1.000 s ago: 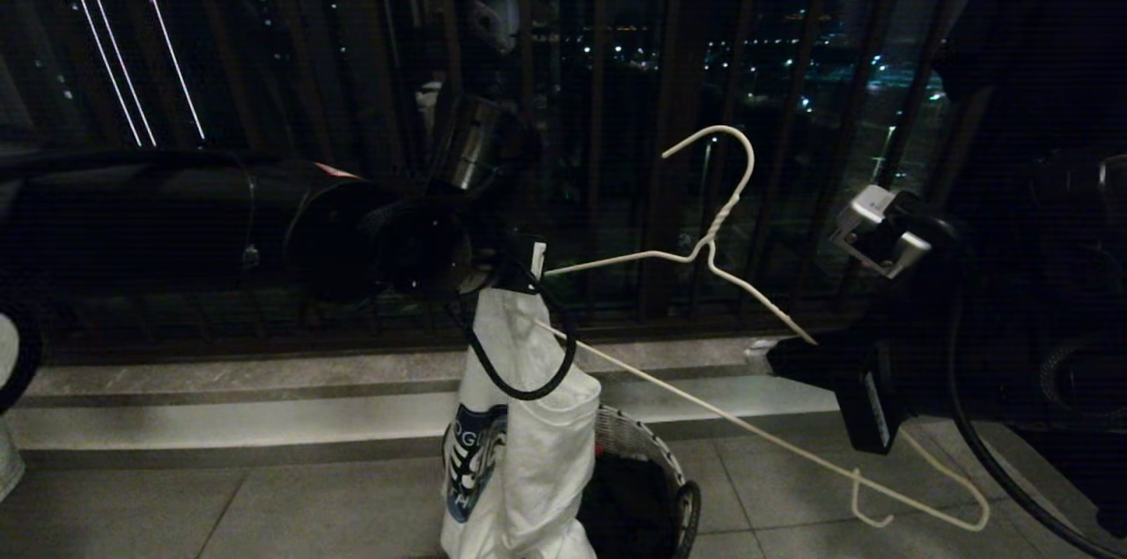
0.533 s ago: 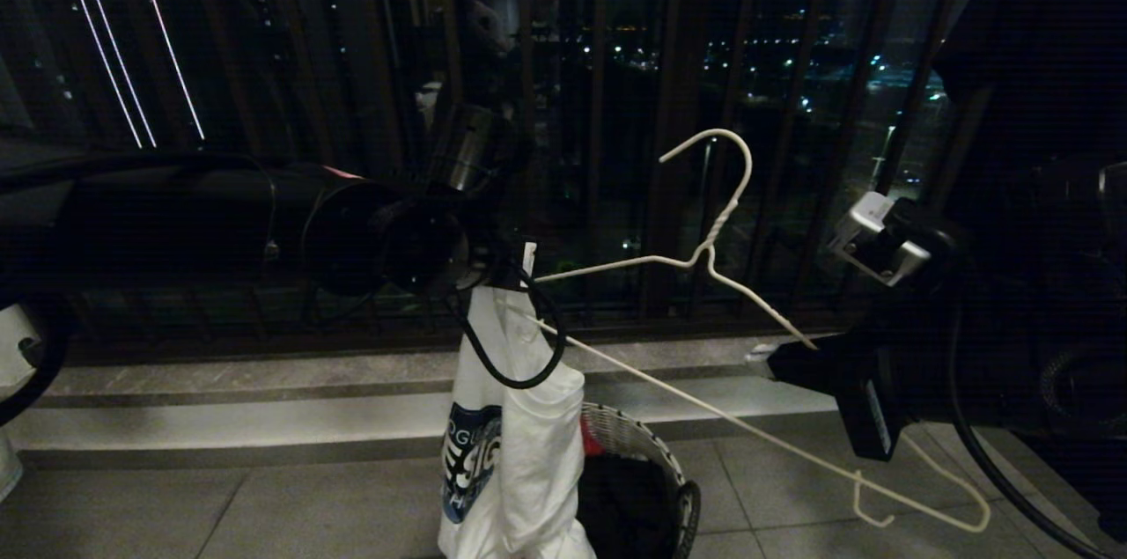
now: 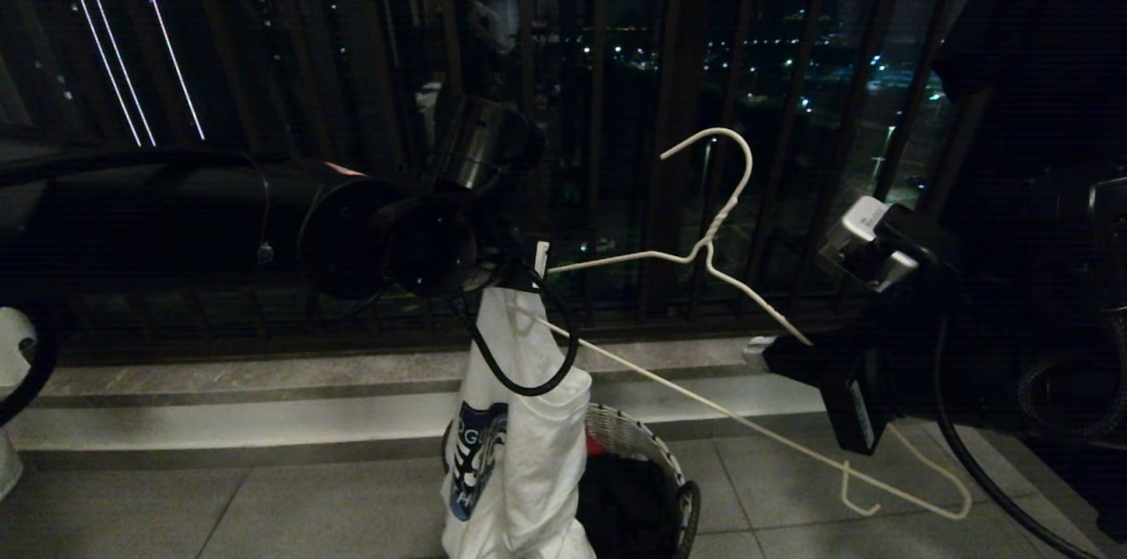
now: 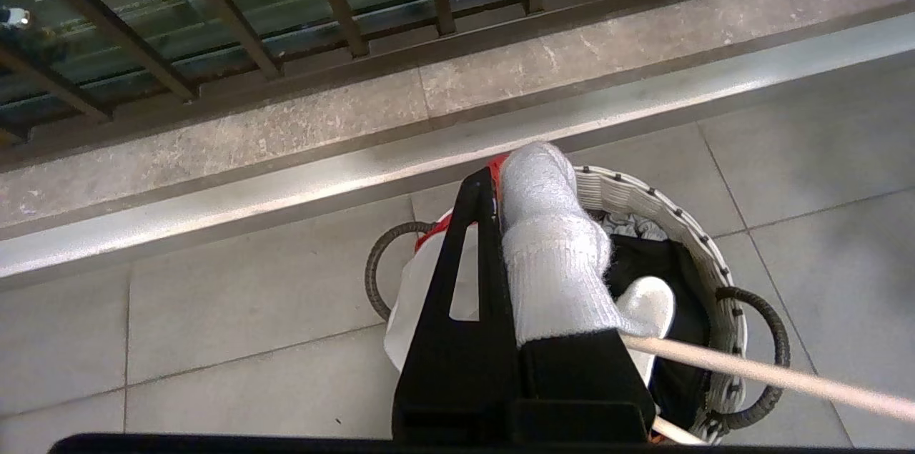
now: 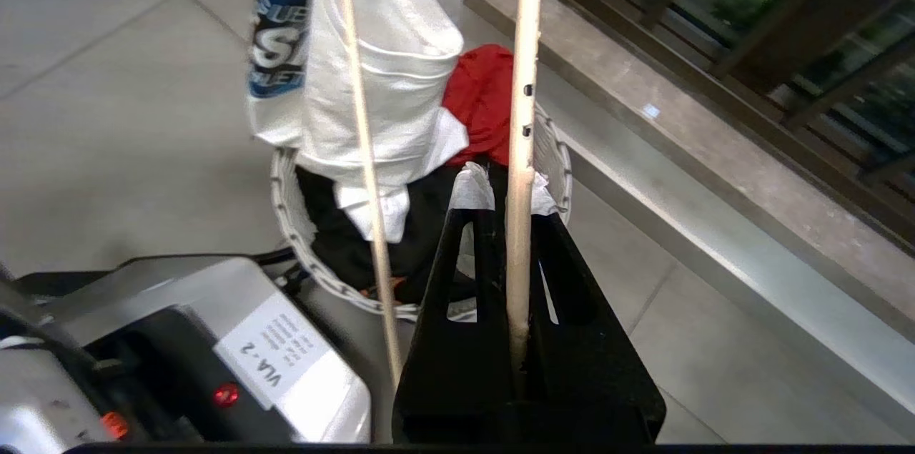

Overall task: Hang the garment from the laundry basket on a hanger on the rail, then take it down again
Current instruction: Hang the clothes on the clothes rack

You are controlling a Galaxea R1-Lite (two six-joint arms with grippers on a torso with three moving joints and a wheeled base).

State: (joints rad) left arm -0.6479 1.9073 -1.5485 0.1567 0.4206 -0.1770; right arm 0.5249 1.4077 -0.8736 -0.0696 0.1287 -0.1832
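Above the laundry basket (image 3: 656, 462), left gripper (image 3: 528, 273) has fingers clamped on the collar of the garment (image 3: 519, 444), which hangs straight down with its hem at the basket rim. Right gripper (image 3: 775, 352) is pinched shut on one arm of the hanger (image 3: 713, 233), held tilted, hook up, in front of the balcony railing (image 3: 599, 57). Hanger's far end touches the shirt top. Black and red cloth (image 5: 486, 93) lie in the basket.

"VLA-2" on the white label (image 5: 277, 356), partial lettering on the garment (image 5: 275, 39) graphic
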